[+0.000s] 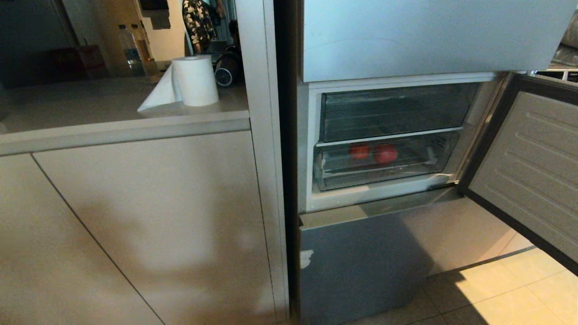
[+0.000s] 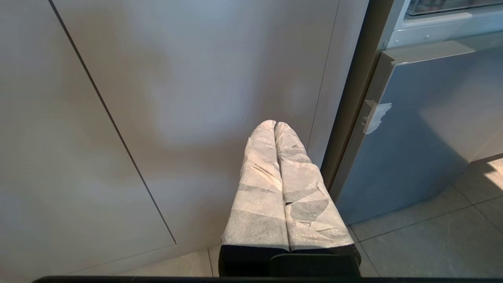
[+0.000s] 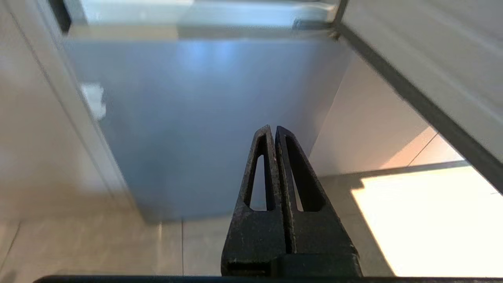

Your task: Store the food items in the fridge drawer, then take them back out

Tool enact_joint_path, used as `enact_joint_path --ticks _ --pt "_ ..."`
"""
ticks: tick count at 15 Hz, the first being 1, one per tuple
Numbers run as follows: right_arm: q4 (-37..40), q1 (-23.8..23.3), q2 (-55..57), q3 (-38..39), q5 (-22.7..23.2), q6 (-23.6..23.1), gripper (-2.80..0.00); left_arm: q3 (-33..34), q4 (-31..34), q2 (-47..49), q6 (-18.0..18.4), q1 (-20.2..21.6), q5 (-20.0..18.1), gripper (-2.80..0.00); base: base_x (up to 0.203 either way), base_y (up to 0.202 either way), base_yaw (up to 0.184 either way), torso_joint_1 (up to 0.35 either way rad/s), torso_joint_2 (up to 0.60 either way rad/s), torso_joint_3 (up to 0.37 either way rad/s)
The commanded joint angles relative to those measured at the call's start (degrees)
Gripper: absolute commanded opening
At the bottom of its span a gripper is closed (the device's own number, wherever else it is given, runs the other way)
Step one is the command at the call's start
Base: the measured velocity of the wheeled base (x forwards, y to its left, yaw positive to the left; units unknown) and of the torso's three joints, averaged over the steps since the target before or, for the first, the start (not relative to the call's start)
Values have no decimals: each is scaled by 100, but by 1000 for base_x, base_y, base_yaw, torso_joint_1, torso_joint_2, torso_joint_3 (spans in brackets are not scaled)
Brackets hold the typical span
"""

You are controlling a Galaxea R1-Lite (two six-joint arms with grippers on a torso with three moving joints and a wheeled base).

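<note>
Right claw (image 3: 275,131) closed, empty, parked low before lower fridge door; left claw (image 2: 275,125) likewise closed. I saw both fruits (image 1: 374,152) in drawer (image 1: 384,174), twelve o'clock high; right arm nearer.

Beige cabinets (image 1: 135,216), counter (image 1: 90,113) with paper-towel roll (image 1: 195,80), sunlit tiled floor (image 1: 533,289).
</note>
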Motion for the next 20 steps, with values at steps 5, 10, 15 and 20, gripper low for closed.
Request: enact_joint_path --ticks 5,10,15,20 --pt "15 -21 -256 9 -42 174 -280 -1 5 -11 -1 1 2 -280 0 0 0 0 0 0" --pt "15 -21 -256 9 -34 165 -280 -1 5 -11 -1 1 2 -280 -1 2 -84 2 2 2" --pt "15 -21 -256 9 -34 224 -280 -1 5 -11 -1 1 2 -280 -1 8 -177 1 1 4" --pt "15 -21 -256 0 -25 332 -280 -1 5 -11 -1 1 2 -280 -1 8 -164 4 3 1"
